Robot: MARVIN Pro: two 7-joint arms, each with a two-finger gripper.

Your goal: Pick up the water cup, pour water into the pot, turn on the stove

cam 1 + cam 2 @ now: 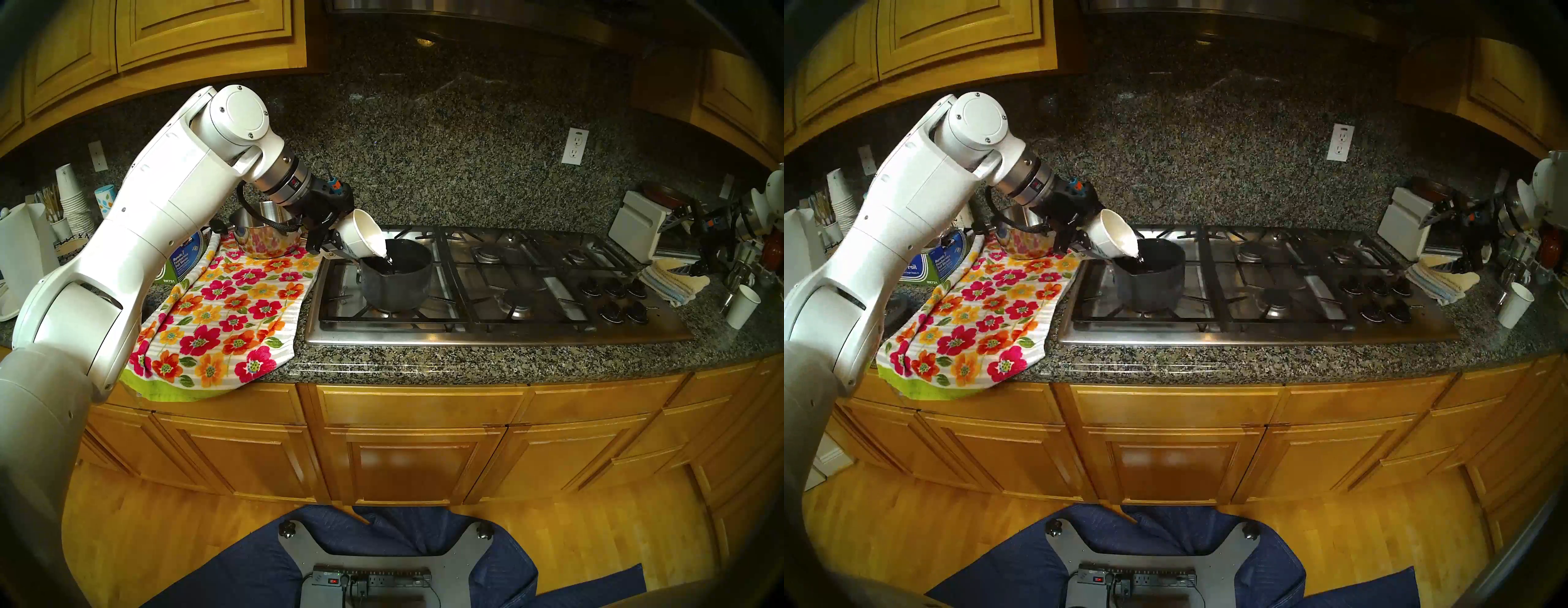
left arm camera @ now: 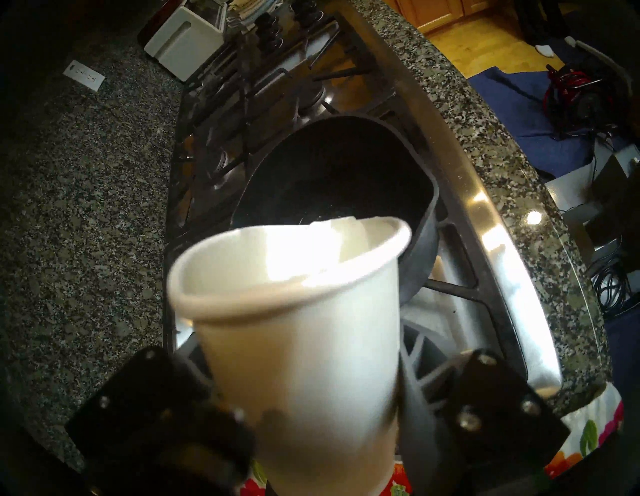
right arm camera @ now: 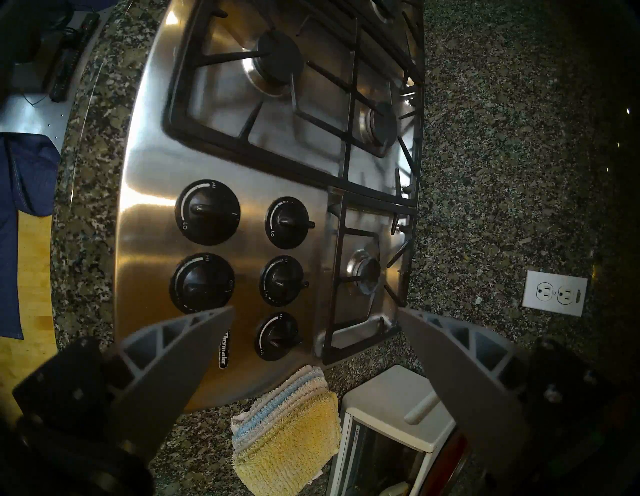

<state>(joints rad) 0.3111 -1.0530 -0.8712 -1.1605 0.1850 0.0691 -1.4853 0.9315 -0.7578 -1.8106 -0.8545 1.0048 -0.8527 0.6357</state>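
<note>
My left gripper [image 1: 335, 244] is shut on the white water cup [image 1: 362, 233], tipped steeply with its rim over the dark pot [image 1: 396, 276]. Water runs from the rim into the pot. The pot stands on the front left burner of the steel stove [image 1: 488, 335]. The left wrist view shows the cup [image 2: 304, 332] between my fingers and the pot [image 2: 332, 173] beyond it. My right gripper [image 3: 315, 332] is open and empty, above the counter right of the stove, facing the black knobs [image 3: 207, 211]. The knobs [image 1: 615, 297] sit at the stove's right front.
A floral towel [image 1: 229, 314] covers the counter left of the stove, with a shiny steel pot [image 1: 265, 235] on it. Stacked cups [image 1: 72, 199] stand far left. A folded cloth [image 1: 674, 282], a white toaster oven [image 1: 640, 225] and a small white cup [image 1: 742, 305] are at the right.
</note>
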